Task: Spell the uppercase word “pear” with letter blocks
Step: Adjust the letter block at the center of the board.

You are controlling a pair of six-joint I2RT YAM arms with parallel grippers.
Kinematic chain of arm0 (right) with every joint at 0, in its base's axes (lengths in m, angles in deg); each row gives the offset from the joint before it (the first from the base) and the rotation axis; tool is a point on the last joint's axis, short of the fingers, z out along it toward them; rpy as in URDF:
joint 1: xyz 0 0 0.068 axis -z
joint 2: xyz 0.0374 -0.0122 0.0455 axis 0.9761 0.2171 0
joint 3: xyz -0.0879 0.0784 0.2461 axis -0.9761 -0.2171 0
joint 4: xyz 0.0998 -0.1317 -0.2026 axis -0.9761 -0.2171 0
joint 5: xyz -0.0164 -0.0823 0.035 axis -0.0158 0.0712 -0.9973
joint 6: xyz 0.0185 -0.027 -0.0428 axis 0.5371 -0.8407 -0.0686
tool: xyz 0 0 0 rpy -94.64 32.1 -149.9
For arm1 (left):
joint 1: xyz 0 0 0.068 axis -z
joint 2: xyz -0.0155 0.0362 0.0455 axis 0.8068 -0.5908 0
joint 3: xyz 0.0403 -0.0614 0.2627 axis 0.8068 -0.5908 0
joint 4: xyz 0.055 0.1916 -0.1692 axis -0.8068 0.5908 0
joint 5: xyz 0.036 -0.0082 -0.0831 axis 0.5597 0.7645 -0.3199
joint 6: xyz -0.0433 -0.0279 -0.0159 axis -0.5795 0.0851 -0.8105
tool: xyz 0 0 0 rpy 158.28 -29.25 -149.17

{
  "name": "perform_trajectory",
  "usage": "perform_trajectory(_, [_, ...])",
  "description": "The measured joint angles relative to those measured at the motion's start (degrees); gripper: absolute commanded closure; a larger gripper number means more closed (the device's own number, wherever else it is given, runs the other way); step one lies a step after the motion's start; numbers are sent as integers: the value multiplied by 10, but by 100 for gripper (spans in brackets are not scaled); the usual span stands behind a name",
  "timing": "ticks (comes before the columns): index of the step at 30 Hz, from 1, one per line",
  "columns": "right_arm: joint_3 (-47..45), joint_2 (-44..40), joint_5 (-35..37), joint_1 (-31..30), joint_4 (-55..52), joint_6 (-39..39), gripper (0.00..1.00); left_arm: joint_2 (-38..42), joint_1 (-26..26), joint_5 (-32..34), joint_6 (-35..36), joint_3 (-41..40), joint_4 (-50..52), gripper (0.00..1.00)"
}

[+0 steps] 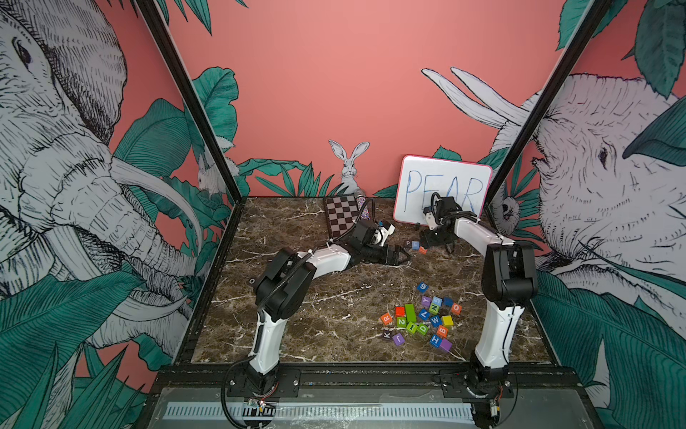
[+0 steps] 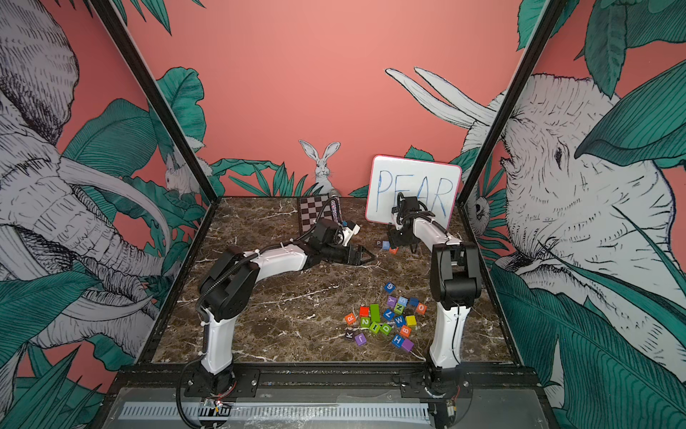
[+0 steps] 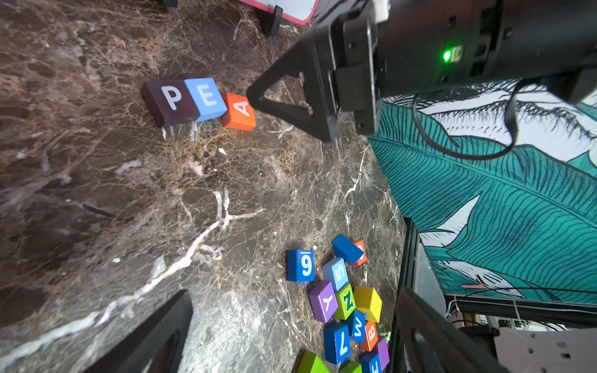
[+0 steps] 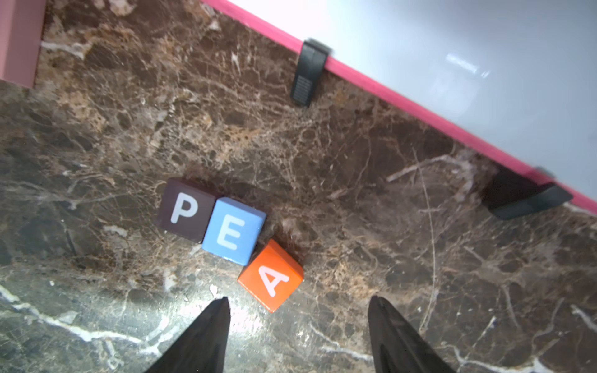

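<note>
Right wrist view: three adjoining cubes, P (image 4: 187, 210), E (image 4: 234, 231), A (image 4: 273, 276); no R cube; right tool (image 4: 298, 300), left tool (image 3: 295, 292) both spread.

Both top views look down from high behind me over the whole table (image 1: 297, 230), while my wrist cameras hang close above it, both catching the letter blocks (image 4: 233, 231) just ahead of my right gripper (image 4: 298, 299).
</note>
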Motion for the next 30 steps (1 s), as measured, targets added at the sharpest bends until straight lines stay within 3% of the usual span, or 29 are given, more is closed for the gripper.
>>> perform_trajectory(17, [14,51,16,-10,-23,-29,28,0,0,0,0,0,2,1])
perform_trajectory(30, [26,66,27,-12,-28,-31,34,0,0,0,0,-1,2,1])
